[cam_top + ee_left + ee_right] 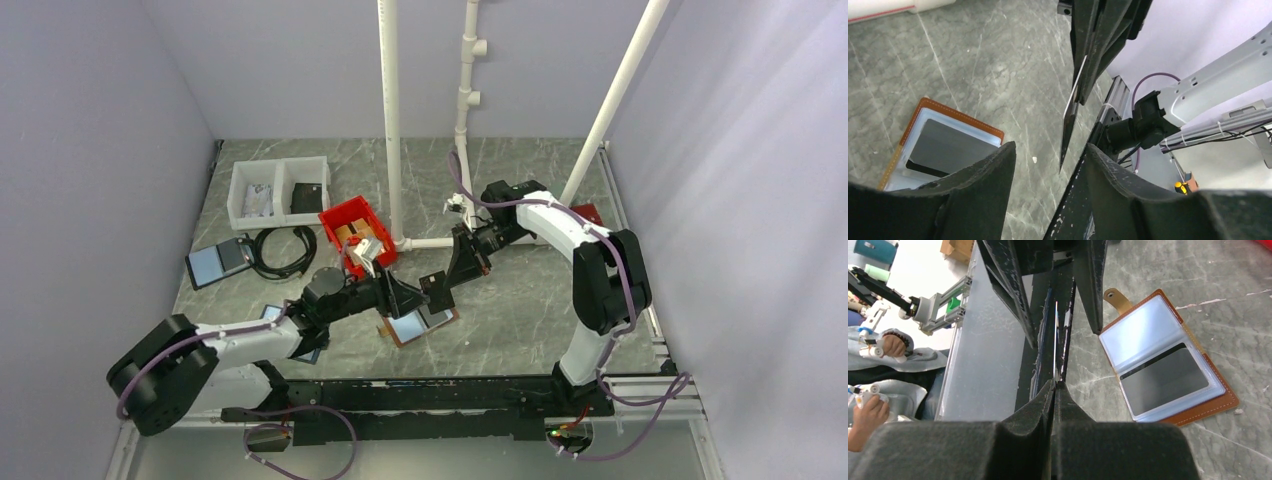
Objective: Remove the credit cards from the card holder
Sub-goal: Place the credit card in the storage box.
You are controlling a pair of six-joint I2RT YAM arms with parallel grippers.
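Note:
The brown card holder (pixel 425 325) lies open on the table, showing a pale blue panel and a dark grey card (pixel 1163 380) in its sleeve; it also shows in the left wrist view (pixel 943 145). My right gripper (pixel 1055 383) is shut on a thin dark credit card (pixel 1055 335) and holds it edge-on above the table, at the right half of the holder's far edge in the top view (pixel 435 283). My left gripper (pixel 1050 150) is open, and the card's free end (pixel 1064 145) hangs between its two fingers without touching them.
A red bin (pixel 355 225) and a white two-part bin (pixel 280 190) stand at the back left. A blue-edged folder (pixel 218 262) and a black cable coil (pixel 285 250) lie left. White pipes (pixel 392 120) rise behind. A black rail (pixel 400 395) runs along the near edge.

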